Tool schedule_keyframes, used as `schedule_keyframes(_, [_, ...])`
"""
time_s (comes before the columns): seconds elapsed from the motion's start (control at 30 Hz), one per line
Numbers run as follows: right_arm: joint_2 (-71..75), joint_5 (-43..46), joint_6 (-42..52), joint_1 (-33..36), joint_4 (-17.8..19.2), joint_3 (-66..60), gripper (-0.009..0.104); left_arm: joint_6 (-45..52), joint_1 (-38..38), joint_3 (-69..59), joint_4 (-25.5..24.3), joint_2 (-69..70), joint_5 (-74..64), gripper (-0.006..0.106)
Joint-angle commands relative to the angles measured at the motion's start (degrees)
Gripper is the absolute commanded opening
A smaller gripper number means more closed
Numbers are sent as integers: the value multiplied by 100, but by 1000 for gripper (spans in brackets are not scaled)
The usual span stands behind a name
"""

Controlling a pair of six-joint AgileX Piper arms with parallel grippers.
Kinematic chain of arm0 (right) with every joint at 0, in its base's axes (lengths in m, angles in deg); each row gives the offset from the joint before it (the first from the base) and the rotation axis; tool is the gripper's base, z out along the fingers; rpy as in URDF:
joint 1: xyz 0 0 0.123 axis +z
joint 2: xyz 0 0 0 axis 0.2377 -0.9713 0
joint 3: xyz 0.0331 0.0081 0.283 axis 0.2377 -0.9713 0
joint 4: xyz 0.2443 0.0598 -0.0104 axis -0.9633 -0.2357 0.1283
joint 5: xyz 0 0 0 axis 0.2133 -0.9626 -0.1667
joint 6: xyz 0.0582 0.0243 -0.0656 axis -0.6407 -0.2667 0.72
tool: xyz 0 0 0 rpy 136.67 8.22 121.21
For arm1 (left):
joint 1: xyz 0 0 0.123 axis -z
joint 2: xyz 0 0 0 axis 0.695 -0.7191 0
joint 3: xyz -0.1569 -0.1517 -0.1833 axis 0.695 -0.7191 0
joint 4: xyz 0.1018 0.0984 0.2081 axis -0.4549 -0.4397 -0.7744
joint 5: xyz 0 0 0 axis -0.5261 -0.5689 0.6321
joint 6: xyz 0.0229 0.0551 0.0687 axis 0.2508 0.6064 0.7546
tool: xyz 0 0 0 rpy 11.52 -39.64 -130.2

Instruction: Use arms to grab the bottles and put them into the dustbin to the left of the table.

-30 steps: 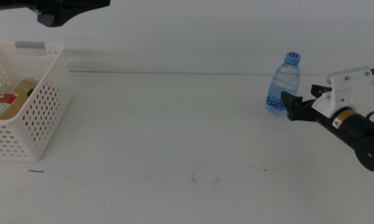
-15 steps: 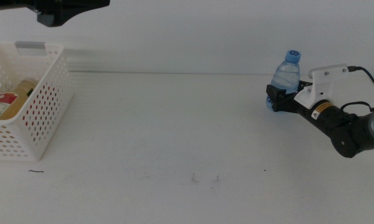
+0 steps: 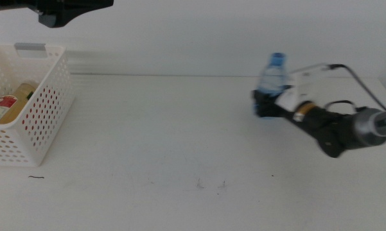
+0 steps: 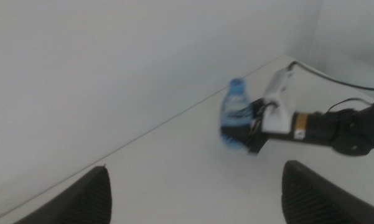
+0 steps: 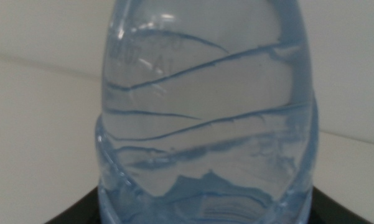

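The clear water bottle (image 3: 272,76) with a blue cap stands upright at the table's far right, and my right gripper (image 3: 264,106) is shut on its lower part. Seen from the right wrist, the bottle (image 5: 205,112) fills the picture between the dark jaws. The left wrist view shows the same bottle (image 4: 236,111) held by the right gripper (image 4: 247,132). Whether the bottle touches the table I cannot tell. My left gripper (image 3: 70,9) hangs open above the white dustbin (image 3: 54,72) at the left. A yellow-liquid bottle (image 3: 14,102) lies inside the dustbin.
The white table (image 3: 180,141) spreads between the dustbin and the right arm, with a few small dark marks (image 3: 210,185) near the front. A black cable (image 3: 356,78) loops off the right arm.
My right gripper reached the water bottle, shut on it and has carried it some way left. The left gripper and the dustbin have not moved.
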Motion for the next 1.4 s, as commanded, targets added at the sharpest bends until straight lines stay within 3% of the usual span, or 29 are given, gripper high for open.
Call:
schedule_keyframes(0.0, [197,45,-3,555,261,266,-3,6,-22,27,25,23,51,94])
schedule_keyframes(0.27, [-262,-1129,-44,2014,262,1961,-3,18,-22,27,25,23,49,94])
schedule_keyframes(0.53, [-1137,-1237,-83,2527,96,2807,2,18,-22,27,25,23,49,94])
schedule_keyframes(0.6, [-1281,-1237,-350,2551,15,2890,16,18,-22,27,25,23,49,94])
schedule_keyframes(0.63, [-1305,-1237,-499,2559,-14,2893,29,18,-22,27,25,23,49,94])
schedule_keyframes(0.77, [-1305,-1403,-776,2602,-14,2849,94,18,-22,27,25,23,49,94])
schedule_keyframes(0.93, [-687,-2310,-773,2675,14,2278,91,18,-22,27,25,23,49,94])
schedule_keyframes(1.1, [690,-3326,-805,2690,2,919,91,18,-22,27,25,23,49,94])
schedule_keyframes(1.23, [2668,-3986,-1241,2690,-35,-439,91,18,-22,27,25,23,49,94])
schedule_keyframes(1.37, [4787,-5615,-1087,2736,-35,-817,91,19,-22,27,-20,23,49,94])
